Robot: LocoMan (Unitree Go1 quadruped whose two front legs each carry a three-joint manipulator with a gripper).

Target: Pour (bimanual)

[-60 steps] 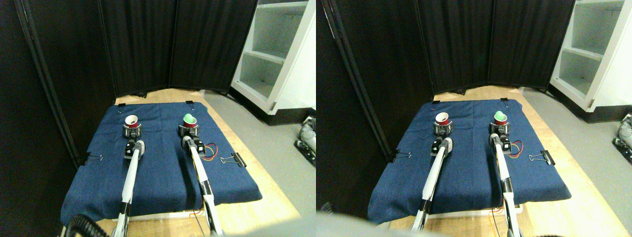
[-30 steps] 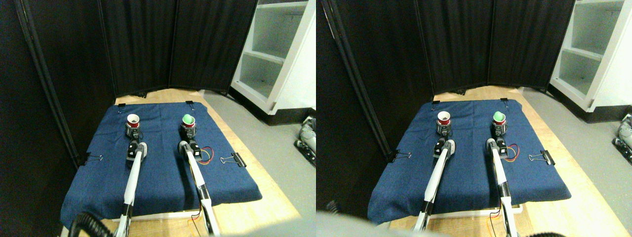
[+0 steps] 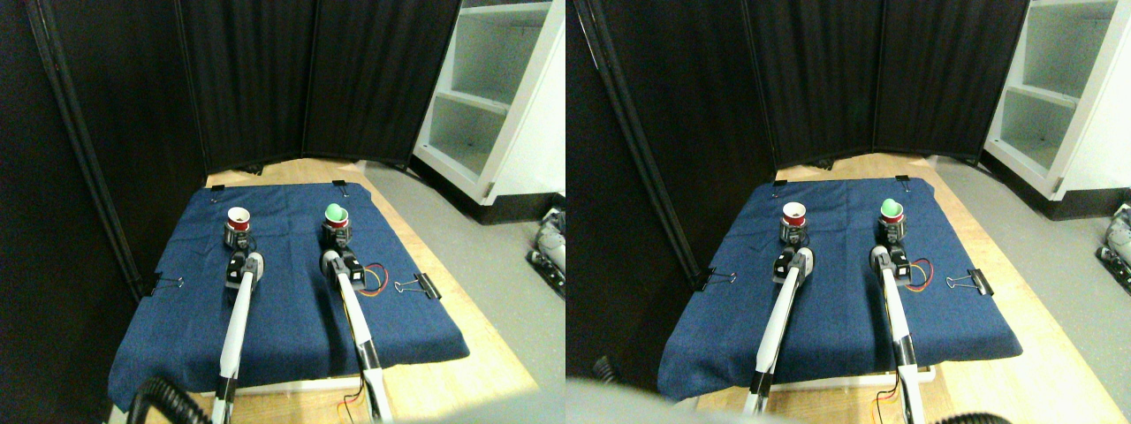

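Blue cloth [image 3: 292, 318] covers your bench [image 3: 459, 344], and both cups stand upright near its far end, well apart. The red cup [image 3: 238, 217] sits at the left pincer [image 3: 237, 237]; the green-filled cup [image 3: 335, 215] sits at the right pincer [image 3: 336, 234]. Each pincer looks closed around its cup's base, though the jaws are too small to be sure. Judging from this, your risk lies in the tilt: a loose hold could let a cup slip, and misaligned rims would spill onto the cloth. The binder clip [image 3: 419, 285] and loose wires [image 3: 373, 276] lie beside the right arm.
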